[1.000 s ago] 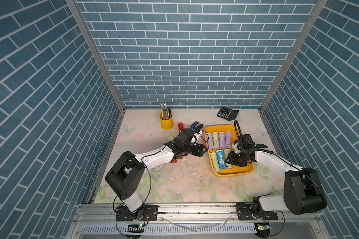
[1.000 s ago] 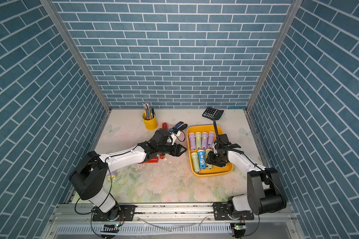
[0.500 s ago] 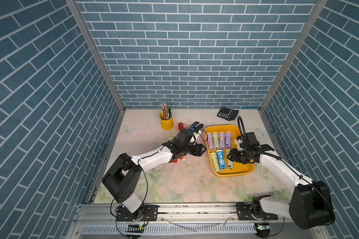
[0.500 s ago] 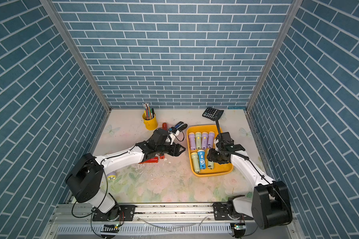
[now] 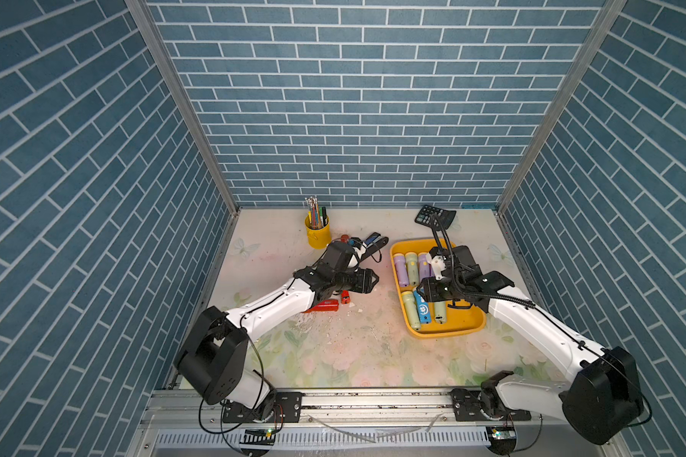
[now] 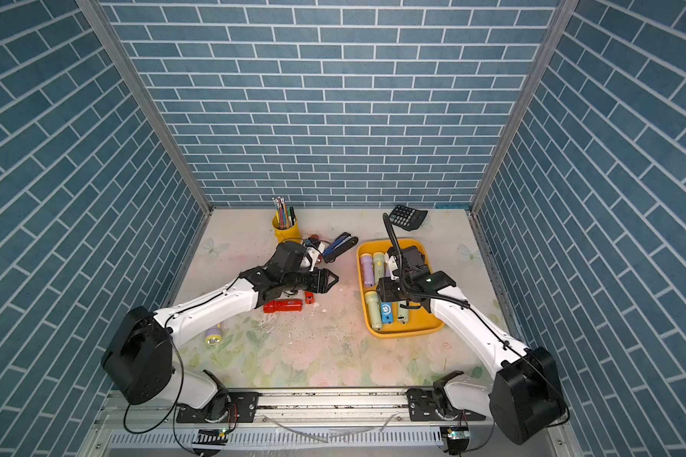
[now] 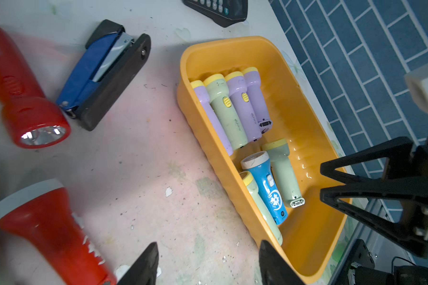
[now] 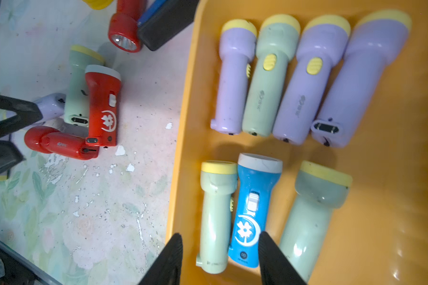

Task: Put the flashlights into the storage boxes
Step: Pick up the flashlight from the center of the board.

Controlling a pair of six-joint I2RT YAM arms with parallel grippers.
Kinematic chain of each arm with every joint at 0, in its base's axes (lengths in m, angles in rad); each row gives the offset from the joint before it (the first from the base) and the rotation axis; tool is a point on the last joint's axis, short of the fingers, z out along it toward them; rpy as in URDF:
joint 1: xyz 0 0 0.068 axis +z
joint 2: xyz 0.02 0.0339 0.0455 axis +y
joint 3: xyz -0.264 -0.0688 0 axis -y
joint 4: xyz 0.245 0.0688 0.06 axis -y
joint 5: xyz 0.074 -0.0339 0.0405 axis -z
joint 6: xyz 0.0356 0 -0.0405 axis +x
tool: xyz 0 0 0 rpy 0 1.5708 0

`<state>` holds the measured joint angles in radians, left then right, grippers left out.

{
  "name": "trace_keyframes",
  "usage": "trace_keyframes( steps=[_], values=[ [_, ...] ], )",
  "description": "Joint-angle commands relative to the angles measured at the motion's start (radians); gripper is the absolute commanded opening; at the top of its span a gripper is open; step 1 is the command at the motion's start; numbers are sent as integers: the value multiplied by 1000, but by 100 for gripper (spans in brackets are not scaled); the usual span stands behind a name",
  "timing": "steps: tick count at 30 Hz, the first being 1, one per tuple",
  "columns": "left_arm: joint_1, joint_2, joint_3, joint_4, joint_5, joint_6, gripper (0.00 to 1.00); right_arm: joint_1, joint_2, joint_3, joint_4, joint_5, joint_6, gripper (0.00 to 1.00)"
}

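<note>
Wide, empty left gripper (image 7: pixel 208 243) is poised near the red flashlight (image 6: pixel 282 305), left of centre in a top view, best grasped across its handle; right gripper (image 8: pixel 220 234) is parted, empty, over the yellow tray (image 6: pixel 416 326).

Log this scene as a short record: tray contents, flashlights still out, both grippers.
tray: yellow tray, seven flashlights in two rows
far row: lilac flashlight, green flashlight, two more lilac
near row: blue flashlight between two green ones
still out: red flashlight beside the stapler; two red ones, one green, two lilac around the left arm
left gripper: fingers open, empty, over the table
right gripper: fingers open, empty, over the near row
</note>
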<state>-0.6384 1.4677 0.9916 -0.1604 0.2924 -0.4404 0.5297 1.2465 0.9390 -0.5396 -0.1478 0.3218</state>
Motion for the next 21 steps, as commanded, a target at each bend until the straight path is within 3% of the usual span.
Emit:
trace_keyframes(
  steps=[1, 11, 17, 21],
  values=[
    [44, -57, -35, -105, -27, -6, 65, 47, 42, 88, 56, 35, -76, 51],
    [220, -154, -112, -281, -24, -16, 66, 152, 175, 183, 172, 112, -145, 51],
    [225, -120, -61, -386, -106, -7, 62, 187, 226, 202, 229, 104, -154, 52],
    [194, -44, 4, -431, -142, 2, 61, 197, 231, 201, 206, 163, -148, 52]
  ],
)
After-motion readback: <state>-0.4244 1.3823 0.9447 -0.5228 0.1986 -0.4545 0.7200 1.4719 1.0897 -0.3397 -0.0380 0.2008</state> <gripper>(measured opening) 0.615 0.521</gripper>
